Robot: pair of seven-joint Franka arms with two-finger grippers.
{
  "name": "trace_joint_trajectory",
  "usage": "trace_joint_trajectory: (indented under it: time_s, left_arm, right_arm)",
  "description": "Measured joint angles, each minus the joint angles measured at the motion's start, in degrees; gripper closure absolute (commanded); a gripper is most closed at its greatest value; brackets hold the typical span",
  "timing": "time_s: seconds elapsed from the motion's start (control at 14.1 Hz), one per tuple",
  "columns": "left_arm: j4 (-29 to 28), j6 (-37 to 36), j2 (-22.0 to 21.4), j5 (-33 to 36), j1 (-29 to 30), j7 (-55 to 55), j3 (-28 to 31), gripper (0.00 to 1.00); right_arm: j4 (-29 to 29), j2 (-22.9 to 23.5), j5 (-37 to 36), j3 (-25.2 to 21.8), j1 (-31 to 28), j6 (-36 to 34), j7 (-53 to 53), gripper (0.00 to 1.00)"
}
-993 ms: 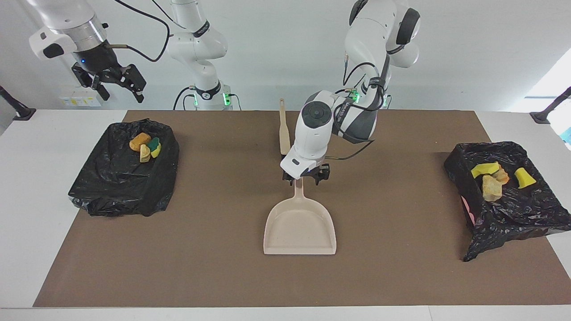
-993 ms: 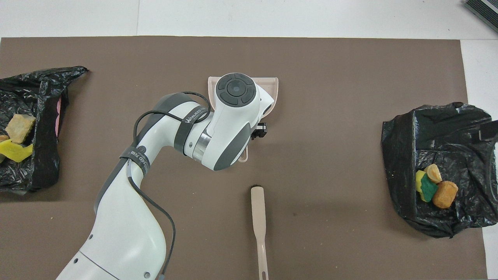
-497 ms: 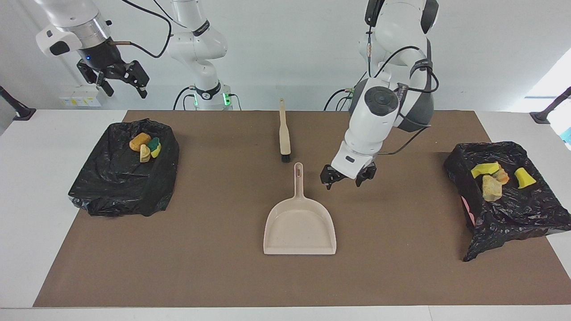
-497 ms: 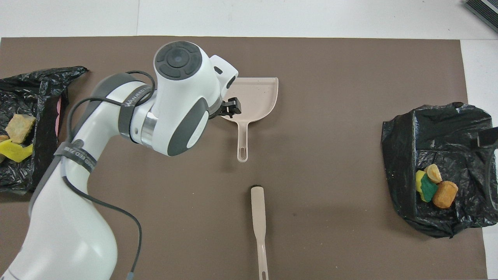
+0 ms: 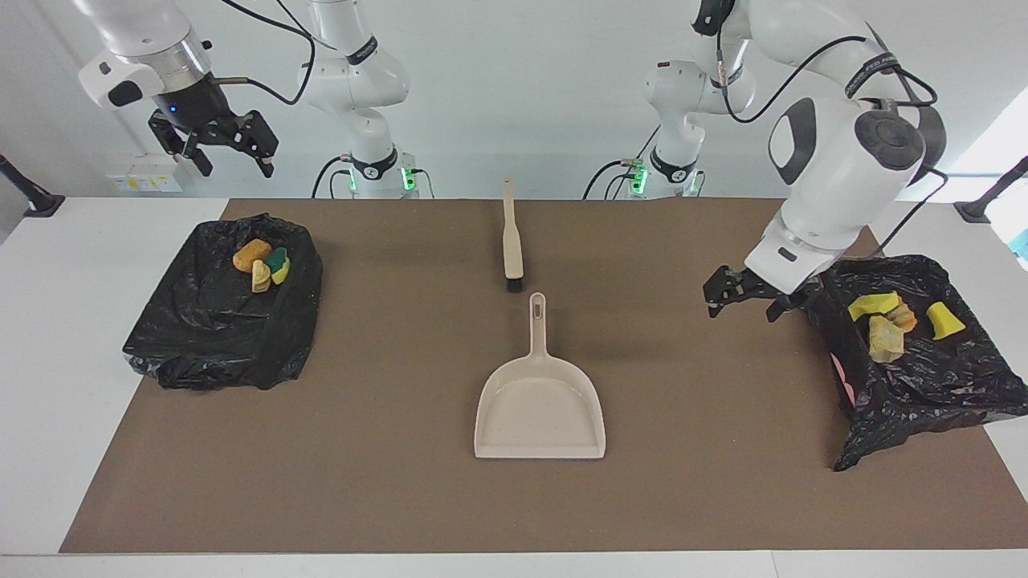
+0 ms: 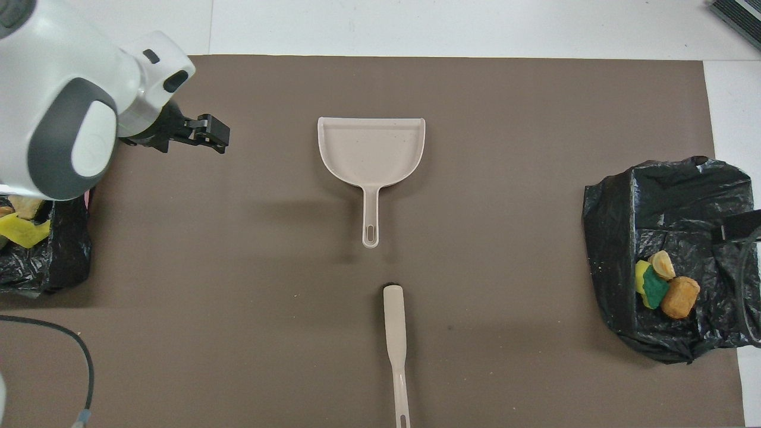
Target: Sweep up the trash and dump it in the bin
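**Desk:** While both grippers hang empty, what stands where?

**Photographer:** Left gripper [image 5: 743, 295], fingers spread and holding nothing, hovers over the brown mat [image 5: 401, 498] just beside the black-lined bin [image 5: 923, 385] at the left arm's end of the table. Right gripper [image 5: 215, 143], jaws likewise apart and empty, is raised over the other black-lined bin [image 5: 217, 337] at the right arm's end.

**Desk:** And the trash?

**Photographer:** None on the mat. One cluster of yellow and orange-tan scraps [image 5: 887, 321] lies in the bin beside the left gripper; a second cluster [image 5: 263, 265], orange, green and yellow, lies in the bin under the right gripper. By that showing the dumping looks done.

**Desk:** The tools?

**Photographer:** Beige dustpan [image 5: 540, 401] lies flat mid-table, pan empty, handle toward the robots. Beige brush [image 5: 511, 237] lies nearer the robots, bristles close to the handle's tip but apart from it.

**Desk:** How would those scraps handle?

**Photographer:** Sponge and bread-like lumps look light and soft, likely to squash and spring back; a pinch across the middle should hold one. The rigid dustpan is best taken by its narrow handle.
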Motion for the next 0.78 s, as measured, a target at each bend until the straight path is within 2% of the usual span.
trace_joint_trajectory:
  time_s: [0.14,0.43,0.78]
  left_arm:
    - [-0.39,-2.57,-1.85,0.49,2.19,4.77,0.04,0.0]
    - [-4.59,-3.09,-6.94,0.74,6.92,10.11,0.1,0.0]
    - [-6.04,-3.45,-9.86,0.75,9.47,10.59,0.39,0.0]
  right_arm:
    - [0.2,0.0,-1.48,0.28,1.08,0.02,-0.01,0.0]
    - [0.34,0.58,-1.77,0.51,1.52,0.28,-0.01,0.0]
    - [0.35,1.22,-1.76,0.51,1.52,0.75,0.01,0.0]
